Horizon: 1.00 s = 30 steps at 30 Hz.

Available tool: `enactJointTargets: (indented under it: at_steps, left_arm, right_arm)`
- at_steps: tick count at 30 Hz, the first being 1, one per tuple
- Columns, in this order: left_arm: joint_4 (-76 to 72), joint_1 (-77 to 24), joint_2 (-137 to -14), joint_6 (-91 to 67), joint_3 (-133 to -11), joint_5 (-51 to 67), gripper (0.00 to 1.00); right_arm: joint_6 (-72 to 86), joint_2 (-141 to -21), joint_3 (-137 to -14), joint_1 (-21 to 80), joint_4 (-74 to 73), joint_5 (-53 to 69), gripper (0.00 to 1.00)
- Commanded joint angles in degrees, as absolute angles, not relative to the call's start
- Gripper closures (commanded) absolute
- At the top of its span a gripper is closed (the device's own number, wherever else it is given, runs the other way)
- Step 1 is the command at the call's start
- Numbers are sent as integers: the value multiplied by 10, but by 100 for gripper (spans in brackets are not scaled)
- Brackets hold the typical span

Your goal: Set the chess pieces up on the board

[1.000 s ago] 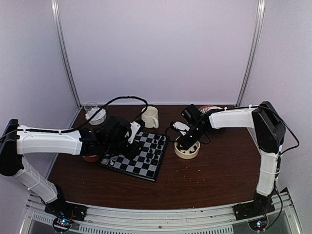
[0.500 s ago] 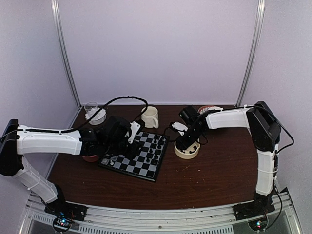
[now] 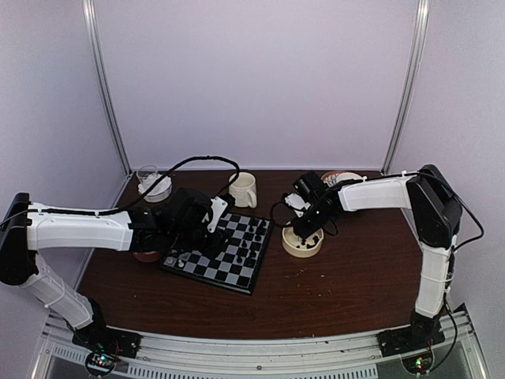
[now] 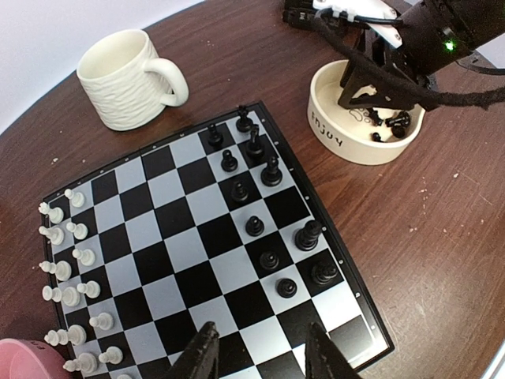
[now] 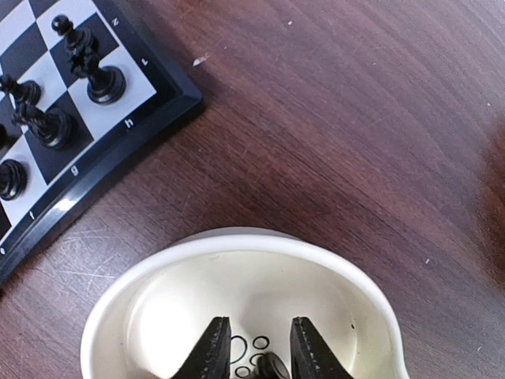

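Right claw (image 5: 259,332) is straddling a black chess piece (image 5: 272,368) in the cream bowl (image 5: 237,241) beside the board (image 5: 102,158), clamp unconfirmed, left claw (image 4: 260,339) hanging apart over the board; off-centre pinch is risking squirting it out.

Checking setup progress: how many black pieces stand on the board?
11 black pieces, all on the board's half nearest the cream bowl: five at the far corner, three midway, three toward the left claw, which may hide others.
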State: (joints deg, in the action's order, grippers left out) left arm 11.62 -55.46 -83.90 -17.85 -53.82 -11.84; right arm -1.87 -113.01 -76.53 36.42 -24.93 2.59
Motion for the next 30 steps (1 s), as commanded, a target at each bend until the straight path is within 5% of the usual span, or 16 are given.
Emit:
enactJointTargets:
  at_steps: [1,12,24,30]
  left_arm:
    - [111,-556,-834,-170,-549,-125,62]
    - [110,-556,-831,-170,-548,-125,62]
    - [111,-556,-831,-168,-548,-122,62]
    - [110,-556,-831,-168,-548,-120,62]
  right_arm:
    - [-7,-1107,-758,362,-236,5,69]
    - [0,-1100,-766,362,-294,-16,49]
    - [42,-1066,-756,363,-332,-12,51]
    - [38,-1067,-766,364,-364,-31,64]
